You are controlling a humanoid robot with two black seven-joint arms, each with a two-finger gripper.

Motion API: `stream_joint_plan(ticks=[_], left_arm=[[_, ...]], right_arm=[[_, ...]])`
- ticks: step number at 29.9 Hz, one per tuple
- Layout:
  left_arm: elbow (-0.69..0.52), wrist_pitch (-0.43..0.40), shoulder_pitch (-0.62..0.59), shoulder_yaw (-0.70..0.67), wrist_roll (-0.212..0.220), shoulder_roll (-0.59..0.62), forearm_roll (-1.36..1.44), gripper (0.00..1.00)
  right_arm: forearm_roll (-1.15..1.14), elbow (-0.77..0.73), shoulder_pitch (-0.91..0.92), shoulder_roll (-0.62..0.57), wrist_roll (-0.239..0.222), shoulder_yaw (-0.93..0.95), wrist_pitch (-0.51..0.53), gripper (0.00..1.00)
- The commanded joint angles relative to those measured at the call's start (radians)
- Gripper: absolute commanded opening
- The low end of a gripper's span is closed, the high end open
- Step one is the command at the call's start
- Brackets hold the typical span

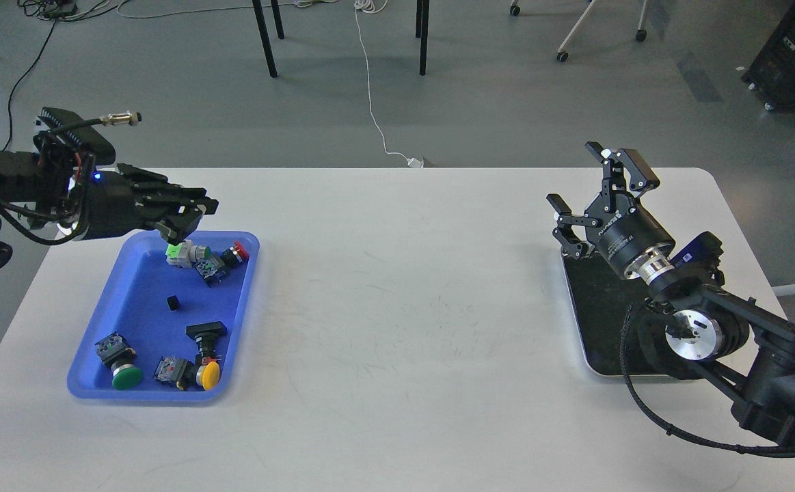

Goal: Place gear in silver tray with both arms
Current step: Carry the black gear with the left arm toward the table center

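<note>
Here, on the white counter (pixel 397 321), a blue plastic tray (pixel 134 321) sits at the left and the silver tray (pixel 592 321) at the right, well apart from each other. The left tool (pixel 177 229) reaches in over the far rim of the blue tray, its fingers drawn narrow and pointing down toward a light-green part (pixel 176 251) at the top of a small cluster; the tips are not gripping that part, but whether they touch it cannot be told from this view. Just beside the green part lie a dark switch body (pixel 210 268) and a red-capped button (pixel 238 251) near the tray's far right corner. A small black gear (pixel 173 303) rests alone on the blue floor, near the middle of the tray and apart from everything else. Closer to the near edge are a black-capped switch (pixel 207 333), a green push-button (pixel 124 372) and a yellow push-button (pixel 208 373) with another switch block (pixel 169 369) between them. The right tool (pixel 595 188) hangs above the far end of the silver tray, its two fingers spread wide and holding nothing. The right arm covers much of that tray's dark floor.
</note>
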Motion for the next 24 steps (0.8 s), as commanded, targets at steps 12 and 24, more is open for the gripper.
stream_joint_plan(ticks=[12, 24], left_arm=[[0.094, -0.076, -0.16, 0.198, 0.0, -0.484, 0.121, 0.15], [0.368, -0.076, -0.218, 0.311, 0.0, -0.815, 0.119, 0.15]], right_arm=[[0.0, 0.038, 0.217, -0.094, 0.0, -0.046, 0.003, 0.99], [-0.006, 0.086, 0.612, -0.071, 0.0, -0.376, -0.003, 0.99]])
